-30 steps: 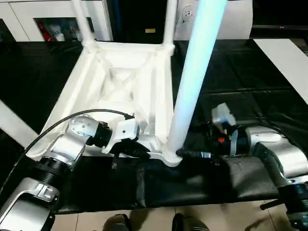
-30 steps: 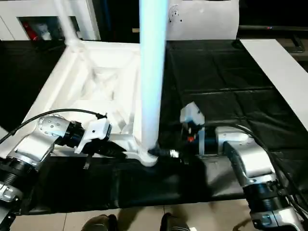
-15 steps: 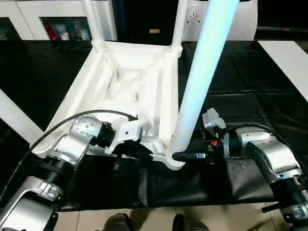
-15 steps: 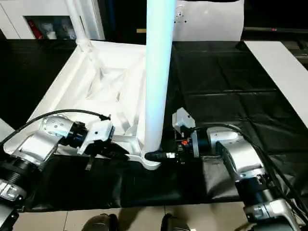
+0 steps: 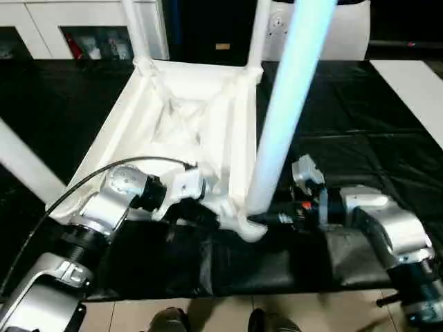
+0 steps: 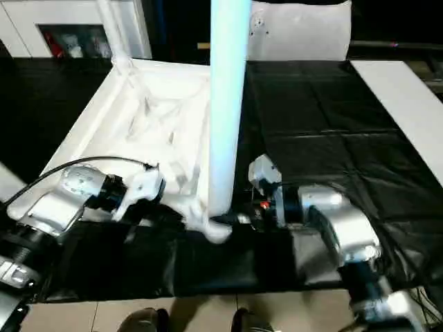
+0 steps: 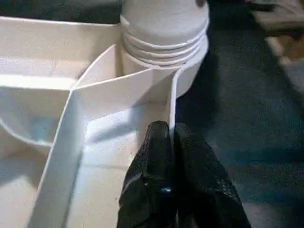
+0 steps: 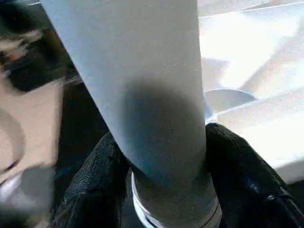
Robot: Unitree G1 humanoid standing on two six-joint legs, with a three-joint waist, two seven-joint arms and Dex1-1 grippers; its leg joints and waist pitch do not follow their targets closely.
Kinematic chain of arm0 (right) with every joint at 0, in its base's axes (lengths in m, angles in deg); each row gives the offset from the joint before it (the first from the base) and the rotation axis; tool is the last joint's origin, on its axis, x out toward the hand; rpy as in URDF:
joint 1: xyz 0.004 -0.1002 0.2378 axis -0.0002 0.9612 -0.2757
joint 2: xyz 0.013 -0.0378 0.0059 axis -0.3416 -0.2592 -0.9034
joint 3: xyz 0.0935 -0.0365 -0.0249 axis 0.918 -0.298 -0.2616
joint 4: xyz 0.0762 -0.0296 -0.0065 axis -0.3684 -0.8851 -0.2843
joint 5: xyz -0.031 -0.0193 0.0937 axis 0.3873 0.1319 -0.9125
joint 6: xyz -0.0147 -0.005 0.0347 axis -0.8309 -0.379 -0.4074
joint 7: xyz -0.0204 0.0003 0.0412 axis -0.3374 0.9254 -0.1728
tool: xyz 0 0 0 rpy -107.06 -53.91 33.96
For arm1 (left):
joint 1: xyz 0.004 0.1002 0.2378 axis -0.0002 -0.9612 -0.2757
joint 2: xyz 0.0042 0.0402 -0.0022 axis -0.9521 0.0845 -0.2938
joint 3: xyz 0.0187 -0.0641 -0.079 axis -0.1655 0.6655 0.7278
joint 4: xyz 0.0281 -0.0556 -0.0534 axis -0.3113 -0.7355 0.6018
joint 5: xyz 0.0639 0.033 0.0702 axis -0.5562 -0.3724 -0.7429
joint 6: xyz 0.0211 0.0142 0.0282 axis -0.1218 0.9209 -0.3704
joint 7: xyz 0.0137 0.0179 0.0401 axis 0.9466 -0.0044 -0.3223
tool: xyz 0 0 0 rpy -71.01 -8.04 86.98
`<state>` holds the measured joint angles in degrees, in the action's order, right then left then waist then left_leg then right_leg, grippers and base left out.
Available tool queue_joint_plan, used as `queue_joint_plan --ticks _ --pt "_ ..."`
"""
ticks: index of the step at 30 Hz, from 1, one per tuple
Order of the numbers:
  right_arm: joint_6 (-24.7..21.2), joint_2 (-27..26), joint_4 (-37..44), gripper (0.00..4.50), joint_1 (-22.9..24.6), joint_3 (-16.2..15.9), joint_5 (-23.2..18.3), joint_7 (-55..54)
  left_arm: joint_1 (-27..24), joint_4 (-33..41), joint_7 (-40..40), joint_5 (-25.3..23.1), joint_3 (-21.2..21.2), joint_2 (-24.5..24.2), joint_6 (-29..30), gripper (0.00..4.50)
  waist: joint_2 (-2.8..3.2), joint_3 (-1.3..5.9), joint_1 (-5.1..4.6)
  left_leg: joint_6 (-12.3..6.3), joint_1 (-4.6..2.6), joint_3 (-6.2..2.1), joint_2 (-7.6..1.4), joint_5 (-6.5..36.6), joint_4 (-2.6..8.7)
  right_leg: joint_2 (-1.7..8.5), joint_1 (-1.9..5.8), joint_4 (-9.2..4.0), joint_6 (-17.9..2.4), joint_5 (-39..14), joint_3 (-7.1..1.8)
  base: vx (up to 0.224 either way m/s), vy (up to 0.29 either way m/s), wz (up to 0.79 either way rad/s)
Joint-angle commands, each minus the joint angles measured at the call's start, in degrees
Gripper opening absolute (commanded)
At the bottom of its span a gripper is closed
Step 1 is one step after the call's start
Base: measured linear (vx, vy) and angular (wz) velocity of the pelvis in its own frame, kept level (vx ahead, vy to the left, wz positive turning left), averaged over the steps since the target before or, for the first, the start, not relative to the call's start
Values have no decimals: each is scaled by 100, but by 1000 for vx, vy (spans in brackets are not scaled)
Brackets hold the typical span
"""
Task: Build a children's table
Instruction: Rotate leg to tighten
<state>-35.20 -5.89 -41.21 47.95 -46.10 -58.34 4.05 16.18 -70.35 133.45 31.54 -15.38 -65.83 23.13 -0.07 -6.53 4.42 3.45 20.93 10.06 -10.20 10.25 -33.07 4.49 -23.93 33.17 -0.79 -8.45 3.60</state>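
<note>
While the upturned tabletop point(image 5: 187, 131) lies ribbed side up on a black cloth point(image 5: 346, 104), the robot's two arms meet at its nearest corner socket point(image 5: 250, 228), the landmark of the scene. A long white leg point(image 5: 287, 104) stands in that socket and rises out of the top of the head-camera views, leaning slightly away from the tabletop's middle. The right gripper point(image 8: 164, 180) comes in level from the side of the socket away from the tabletop; its two black fingers point(image 8: 95, 190) sit one on each side of the leg's foot, pressed against the tube just above the ringed collar of the socket. The left gripper point(image 7: 170, 142) reaches the same corner from the tabletop's side, its fingers pinched together on a thin upright rib of the underside that runs straight into the socket. Two more legs point(image 5: 138, 31) stand in the far corner sockets, at the tabletop's end well beyond the near socket, and part of another white tube point(image 5: 24, 166) slants past the tabletop's edge on the left arm's side. Beyond the far legs stands a white cabinet point(image 5: 83, 28) with glass doors. A flat white board point(image 5: 415, 86) lies on the cloth well off to the right arm's side of the socket.
</note>
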Motion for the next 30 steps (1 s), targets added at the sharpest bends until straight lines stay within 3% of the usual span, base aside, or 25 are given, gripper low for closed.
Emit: queue_joint_plan --ticks 1,4,6,8,10,12,14,16,18,19,20,22,23,24,26,30 --pt "-443 -560 87 212 -37 -196 -75 -719 150 74 -614 68 -97 563 373 0 -38 364 -59 -83 -58 -94 -250 1472 430 408 295 -447 -990 -2836 -249 0 0 0" --pt "-922 -1345 52 211 -228 90 -66 -1837 284 -17 -1247 -32 -56 995 771 0 -16 322 -181 19 -30 -138 -214 1729 450 396 278 -516 -742 -3380 -206 -17 3 -4" --pt "-1108 -1629 29 211 -320 193 -31 -2288 346 -85 -1506 -72 -16 1155 896 0 -36 318 -298 69 -18 -179 -176 1866 439 408 272 -595 -472 -3860 -158 -26 5 -5" --pt "-1253 -1983 -6 211 -417 282 53 -2870 462 -198 -1913 -114 95 1368 1095 0 -2 310 -337 17 -33 -184 -174 1924 432 410 236 -644 -417 -3908 -149 0 0 0" --pt "-1300 -2227 -40 211 -485 327 126 -3236 543 -242 -2207 -151 171 1503 1233 0 -12 321 -381 -2 -52 -177 -158 1932 419 387 210 -663 -423 -3828 -138 0 0 0" --pt "-1393 -2611 -110 211 -579 467 301 -3874 611 -207 -2633 -293 278 1691 1461 0 4 327 -395 -61 -53 -174 -172 1878 437 367 212 -637 -520 -3519 -148 0 0 0" --pt "-1209 -2753 -182 211 -608 459 479 -4133 631 -170 -2885 -379 332 1772 1555 0 24 323 -419 -14 -66 -175 -190 1987 452 355 180 -617 -586 -3374 -154 0 0 0" --pt "-1076 -2856 -166 267 -595 501 516 -4227 632 -136 -2951 -408 352 1792 1602 0 26 329 -418 -36 -80 -174 -195 2048 462 358 198 -619 -618 -3220 -162 0 0 0" --pt "-1054 -2949 -79 280 -576 602 468 -4355 596 -44 -2909 -400 324 1764 1646 0 39 356 -423 -83 -19 -166 -220 1822 489 364 245 -551 -797 -2562 -197 0 0 0" --pt "-1050 -2963 -39 287 -567 634 451 -4381 572 8 -2869 -390 304 1741 1657 0 35 368 -420 -93 -24 -153 -224 1729 489 356 254 -517 -906 -2280 -208 0 0 0" --pt "-1019 -2894 37 317 -524 656 476 -4356 502 120 -2773 -326 319 1705 1671 0 36 381 -417 -125 -23 -136 -226 1597 477 356 272 -484 -1019 -1980 -223 0 0 0" --pt "-993 -2786 124 326 -466 636 522 -4263 438 222 -2662 -289 320 1654 1698 0 38 399 -404 -206 -26 -104 -224 1361 451 352 281 -450 -1167 -1579 -239 0 0 0" --pt "-892 -2479 302 337 -325 568 527 -3915 328 351 -2434 -294 256 1491 1615 0 32 422 -386 -275 -23 -93 -216 1180 432 358 314 -419 -1248 -1333 -238 0 0 0" --pt "-892 -2479 302 337 -325 568 527 -3915 328 351 -2434 -294 256 1491 1615 0 32 422 -386 -275 -23 -93 -216 1180 432 358 314 -419 -1248 -1333 -238 0 0 0" --pt "-587 -1997 454 368 -141 472 609 -3455 211 456 -2150 -281 209 1280 1485 0 7 454 -358 -524 24 -71 -205 674 390 358 372 -348 -1373 -738 -237 0 0 0" --pt "-212 -1501 576 401 68 482 625 -2846 118 466 -1847 -294 150 1026 1164 0 10 491 -310 -741 39 -57 -199 316 339 347 396 -267 -1531 -123 -243 0 0 0"
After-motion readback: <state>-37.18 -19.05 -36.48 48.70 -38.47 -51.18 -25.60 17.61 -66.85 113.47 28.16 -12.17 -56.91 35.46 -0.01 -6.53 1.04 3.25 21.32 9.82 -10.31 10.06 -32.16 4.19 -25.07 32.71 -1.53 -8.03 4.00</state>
